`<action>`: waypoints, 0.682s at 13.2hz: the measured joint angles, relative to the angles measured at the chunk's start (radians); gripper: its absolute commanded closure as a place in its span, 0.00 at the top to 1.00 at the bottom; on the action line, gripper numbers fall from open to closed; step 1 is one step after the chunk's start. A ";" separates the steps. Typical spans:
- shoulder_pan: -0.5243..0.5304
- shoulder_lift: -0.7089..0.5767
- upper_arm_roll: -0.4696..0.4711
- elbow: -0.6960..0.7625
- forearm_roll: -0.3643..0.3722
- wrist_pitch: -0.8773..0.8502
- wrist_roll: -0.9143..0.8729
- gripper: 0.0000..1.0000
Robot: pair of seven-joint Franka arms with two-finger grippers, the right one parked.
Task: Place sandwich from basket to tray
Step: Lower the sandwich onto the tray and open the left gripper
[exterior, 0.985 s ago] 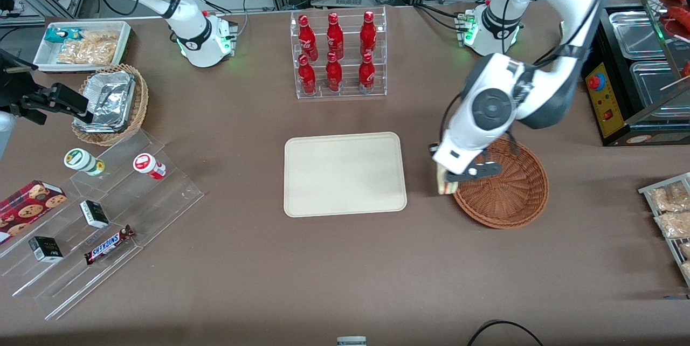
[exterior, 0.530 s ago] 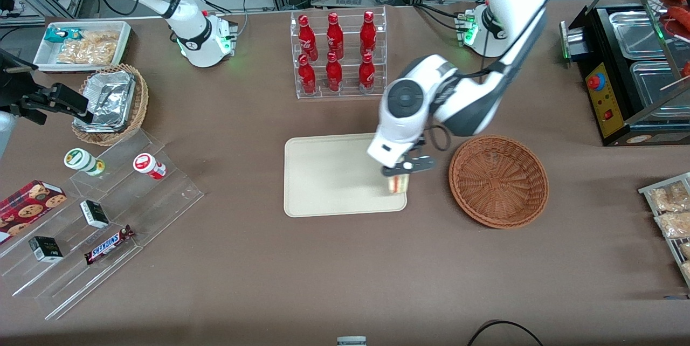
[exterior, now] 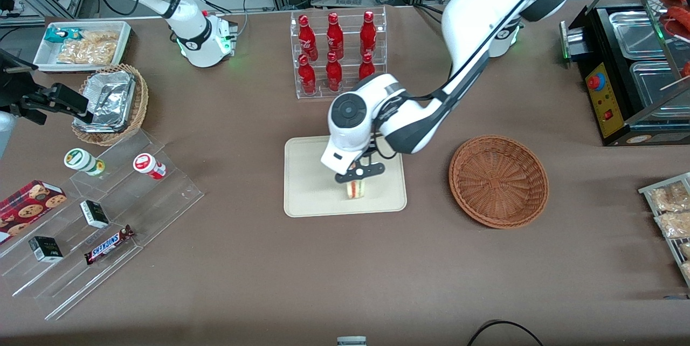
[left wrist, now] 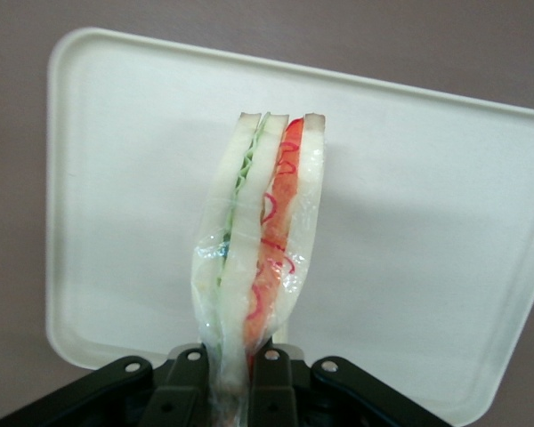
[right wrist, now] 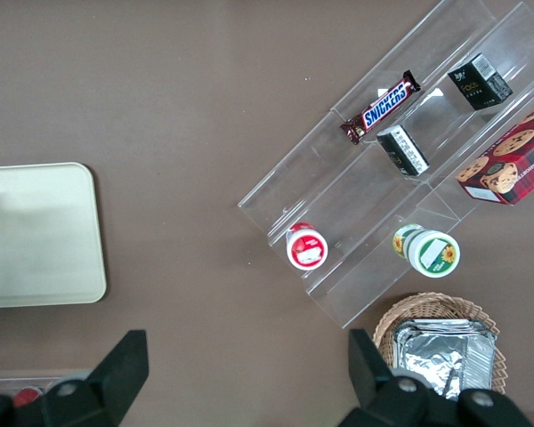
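Observation:
My left gripper (exterior: 357,178) hangs over the cream-beige tray (exterior: 307,195), shut on the sandwich (exterior: 355,189). The sandwich (left wrist: 260,240) is a plastic-wrapped wedge of white bread with green and red filling, pinched at its narrow end between the black fingers (left wrist: 187,382), with the tray (left wrist: 116,178) spread beneath it. It hangs over the part of the tray nearer the front camera; whether it touches the tray I cannot tell. The reddish-brown wicker basket (exterior: 499,181) stands beside the tray, toward the working arm's end of the table, and holds nothing.
A clear rack of red bottles (exterior: 337,52) stands farther from the camera than the tray. Toward the parked arm's end are a clear stepped display with snacks (exterior: 102,227), a tan basket with foil containers (exterior: 110,103) and a white bin (exterior: 81,44). A black appliance (exterior: 636,76) stands near the basket.
The gripper has carried the sandwich from the basket's rim sideways over the tray, moving on from the tray's basket-side edge to above its middle. The basket is left with nothing in it.

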 measured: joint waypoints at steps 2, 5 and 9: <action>-0.030 0.050 0.010 0.057 0.001 0.000 -0.014 0.00; -0.065 0.089 0.040 0.095 0.001 0.001 -0.029 0.00; -0.071 0.094 0.042 0.096 0.001 0.001 -0.028 0.00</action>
